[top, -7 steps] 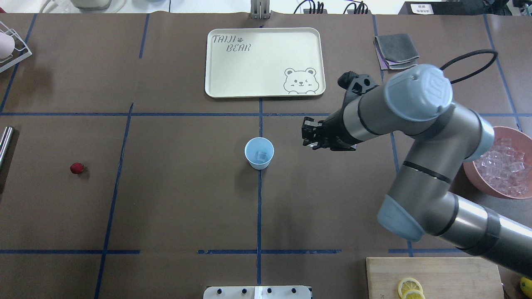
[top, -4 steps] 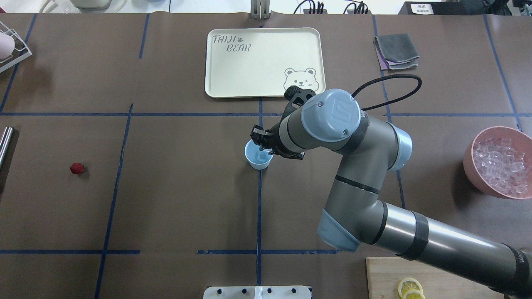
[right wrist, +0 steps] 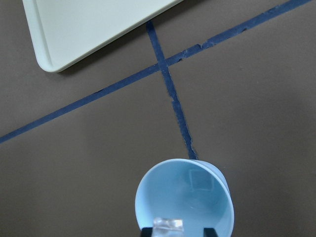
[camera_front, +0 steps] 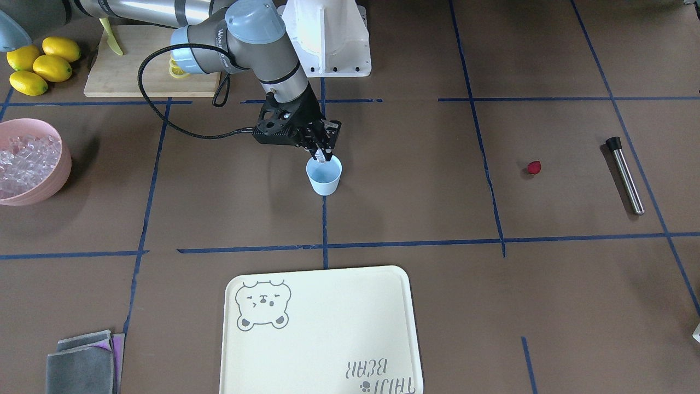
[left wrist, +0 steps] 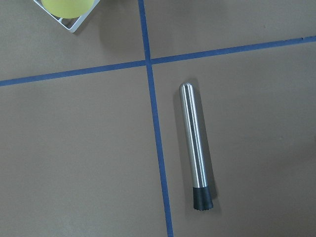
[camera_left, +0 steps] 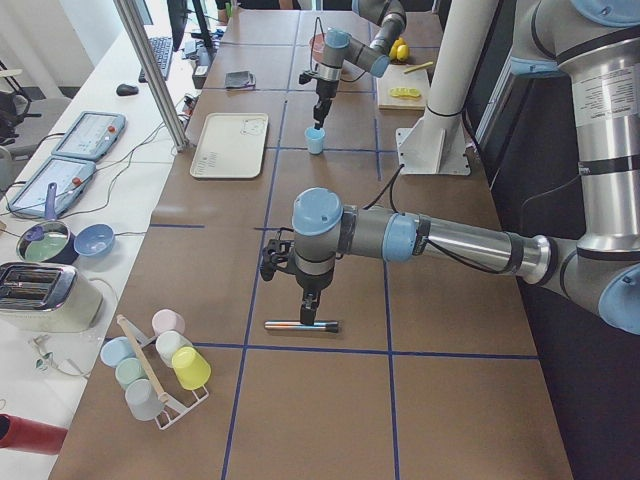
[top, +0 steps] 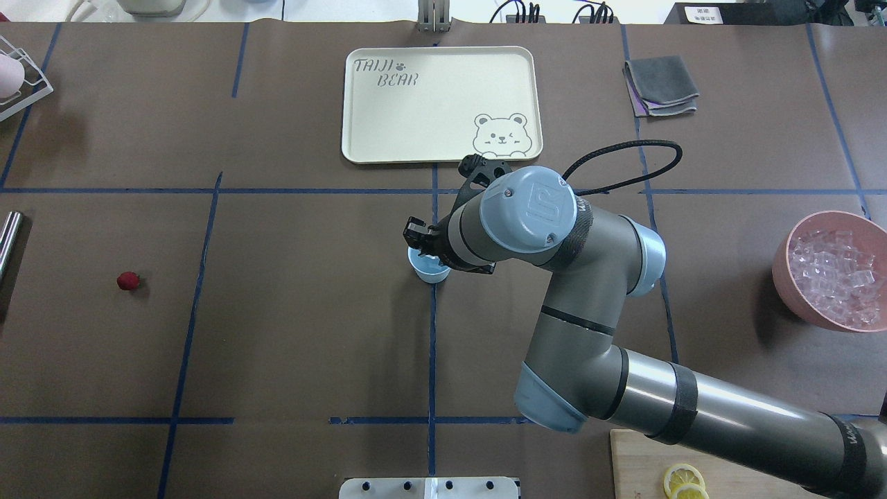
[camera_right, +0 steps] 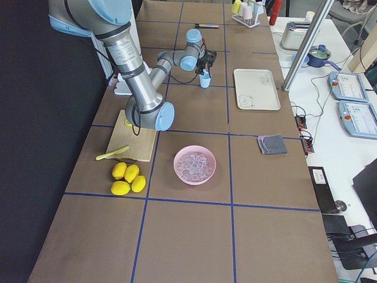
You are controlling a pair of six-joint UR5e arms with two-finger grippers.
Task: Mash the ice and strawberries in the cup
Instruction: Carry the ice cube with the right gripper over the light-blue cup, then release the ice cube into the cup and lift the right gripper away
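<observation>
Ice cube in opening right tool above cup, left tool aperture indiscernible

Right pincer carried its ice over the cup.

- The right arm reaches across to the cup, bent at the elbow, with its wrist tilted down beside the cup's rim.
- The right gripper points down just over the cup's mouth. Its fingertips are opening around an ice cube above the cup's opening.
- The left arm stretches out high, well apart from the cup, toward the robot's left.
- The left gripper points straight down, far from the cup. How its jaws stand cannot be told.
</observation>
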